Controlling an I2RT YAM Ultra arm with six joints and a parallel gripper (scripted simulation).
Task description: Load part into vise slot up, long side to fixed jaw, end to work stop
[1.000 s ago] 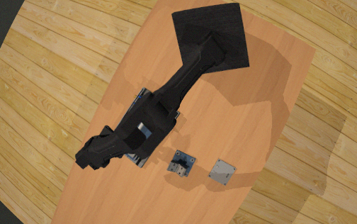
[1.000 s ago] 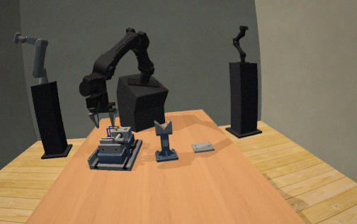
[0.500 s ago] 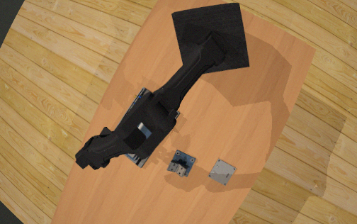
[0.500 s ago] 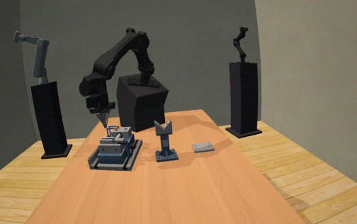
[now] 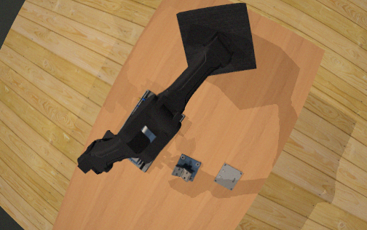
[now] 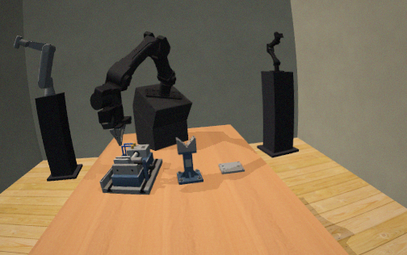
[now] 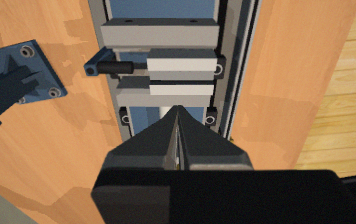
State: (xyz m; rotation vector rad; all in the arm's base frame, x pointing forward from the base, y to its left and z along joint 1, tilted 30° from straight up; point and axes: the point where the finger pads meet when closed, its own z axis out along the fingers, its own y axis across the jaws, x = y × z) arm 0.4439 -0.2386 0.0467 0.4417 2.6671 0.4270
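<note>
Block of pale grey metal, oblong (image 7: pixel 182 64), lying lengthwise between the grey jaws of the blue-and-grey vise (image 5: pixel 145 168) (image 6: pixel 127 180) (image 7: pixel 231 65).
One end near the short black rod-shaped work stop (image 7: pixel 116 67), contact with it and the fixed jaw too fine to tell; black two-fingered gripper (image 6: pixel 120 144) (image 7: pixel 177 112) above the rod side, tips together, empty; beside the vise, blue-based grey V-block (image 5: pixel 185 173) (image 6: pixel 186 147) (image 7: pixel 37 75); farther out, flat grey square infeed plate (image 5: pixel 229 176) (image 6: pixel 231 167).

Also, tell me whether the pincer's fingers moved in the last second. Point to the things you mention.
Yes, inward: against the vise (image 5: pixel 147 93) (image 6: pixel 127 180) (image 7: pixel 160 36), the pincer (image 6: pixel 120 144) (image 7: pixel 177 112) had spread fingers; now they meet.
</note>
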